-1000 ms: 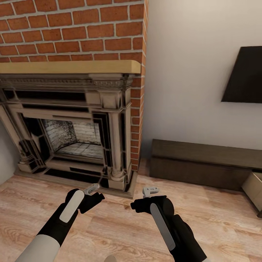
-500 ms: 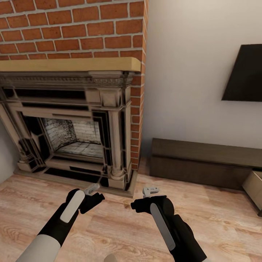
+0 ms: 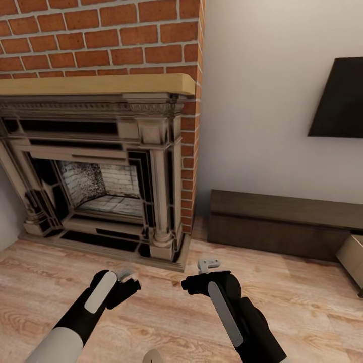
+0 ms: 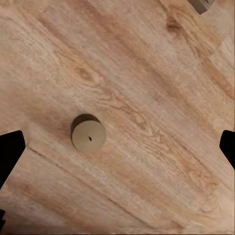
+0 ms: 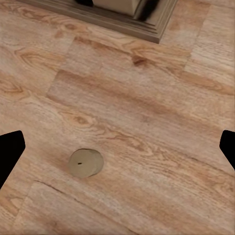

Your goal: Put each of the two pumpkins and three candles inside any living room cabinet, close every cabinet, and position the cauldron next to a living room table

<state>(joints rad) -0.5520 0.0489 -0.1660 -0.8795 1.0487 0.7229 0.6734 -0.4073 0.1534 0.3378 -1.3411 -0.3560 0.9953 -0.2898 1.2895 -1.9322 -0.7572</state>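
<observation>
A small, short round candle [image 4: 88, 135] stands on the wood floor under my left gripper [image 4: 117, 149], which is open and points down with the candle between and below its dark fingertips [image 4: 10, 154]. In the right wrist view a candle [image 5: 85, 162] sits on the floor ahead of my right gripper [image 5: 117, 149], also open and empty. In the head view both grippers, left [image 3: 126, 276] and right [image 3: 208, 263], hover low over the floor before the fireplace, and a candle [image 3: 153, 357] peeks in at the bottom edge. The long dark-brown cabinet [image 3: 282, 222] stands against the wall at the right, its right drawer [image 3: 353, 254] pulled out.
A stone fireplace [image 3: 101, 171] with a wooden mantel [image 3: 96, 84] and brick wall above is straight ahead, its base step [image 5: 147, 22] close to the grippers. A dark flat screen [image 3: 340, 101] hangs on the pale wall over the cabinet. Wood floor [image 3: 312, 312] spreads to the right.
My left gripper has dropped lower and turned down toward the floor. The right arm has held still. The whole picture has shifted up a little, so my body lowered or leaned.
</observation>
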